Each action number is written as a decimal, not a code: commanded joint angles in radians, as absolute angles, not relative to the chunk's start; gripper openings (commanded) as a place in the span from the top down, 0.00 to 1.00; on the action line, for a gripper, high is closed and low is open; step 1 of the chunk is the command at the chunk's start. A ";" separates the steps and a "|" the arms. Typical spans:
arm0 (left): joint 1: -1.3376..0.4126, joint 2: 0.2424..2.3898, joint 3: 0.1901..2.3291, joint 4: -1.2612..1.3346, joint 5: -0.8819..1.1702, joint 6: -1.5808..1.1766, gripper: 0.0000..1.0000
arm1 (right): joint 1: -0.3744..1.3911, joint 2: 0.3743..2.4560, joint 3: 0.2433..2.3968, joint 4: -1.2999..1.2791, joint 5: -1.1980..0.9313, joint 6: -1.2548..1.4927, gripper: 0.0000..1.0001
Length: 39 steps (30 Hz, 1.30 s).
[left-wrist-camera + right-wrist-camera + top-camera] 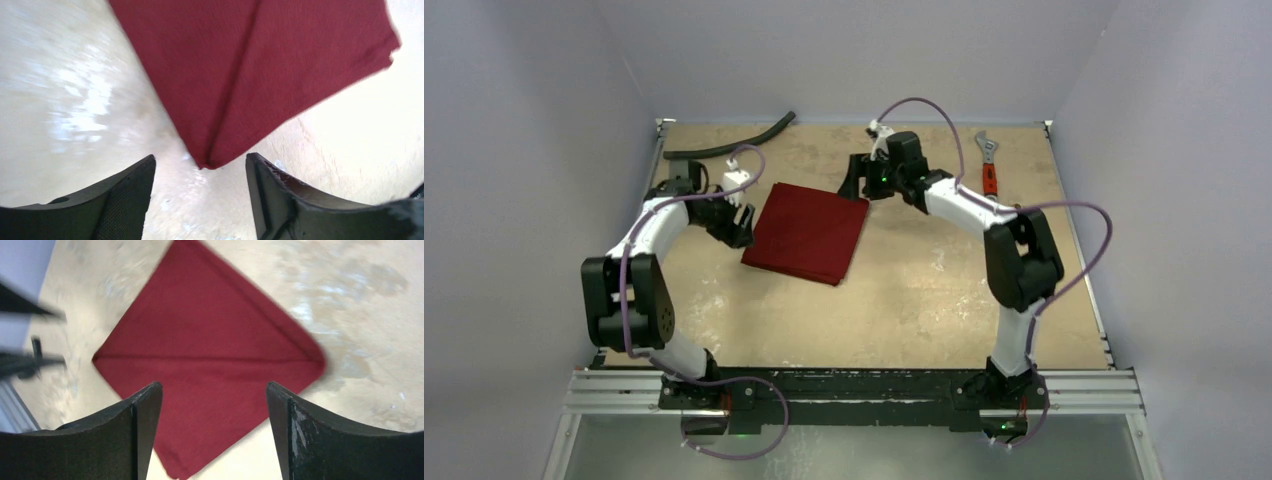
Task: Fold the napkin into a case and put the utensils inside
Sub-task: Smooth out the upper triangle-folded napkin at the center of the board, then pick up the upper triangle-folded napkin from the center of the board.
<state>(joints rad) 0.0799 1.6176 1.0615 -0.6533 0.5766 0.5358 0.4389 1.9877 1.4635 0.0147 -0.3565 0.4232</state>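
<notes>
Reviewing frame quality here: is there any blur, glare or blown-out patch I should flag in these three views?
Top external: sharp and evenly lit, the dark red cloth napkin crisp on the tan wooden table. Left wrist: table smeared on the left, washed out to white on the right; napkin edges soft. Right wrist: napkin edges and table streaked with blur, only the black fingers sharp.

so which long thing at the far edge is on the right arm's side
The silver wrench with the red handle; the curved black hose lies far left.
</notes>
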 commanded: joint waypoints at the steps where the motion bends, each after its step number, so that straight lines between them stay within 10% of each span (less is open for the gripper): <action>1: 0.098 1.446 1.221 -0.675 0.530 0.564 0.26 | 0.627 1.747 1.278 0.076 -0.120 0.085 0.18; 4: 0.102 1.374 1.218 -0.573 0.497 0.527 0.12 | 0.713 1.580 1.062 0.213 -0.051 -0.126 0.02; 10: 0.103 1.362 1.149 -0.641 0.700 0.852 0.05 | 0.768 1.488 0.919 0.259 -0.124 -0.279 0.02; 22: 0.083 1.269 0.747 -0.689 0.777 1.655 0.07 | 0.898 1.557 0.822 0.338 -0.067 -0.499 0.02; 39: 0.013 1.301 0.556 -0.416 0.631 1.918 0.30 | 0.946 1.733 0.817 0.455 -0.010 -0.543 0.06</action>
<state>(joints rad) 0.0502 1.2873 0.5716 -0.5079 0.6533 1.8973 0.9417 1.7157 0.7956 0.4057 -0.0402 -0.5323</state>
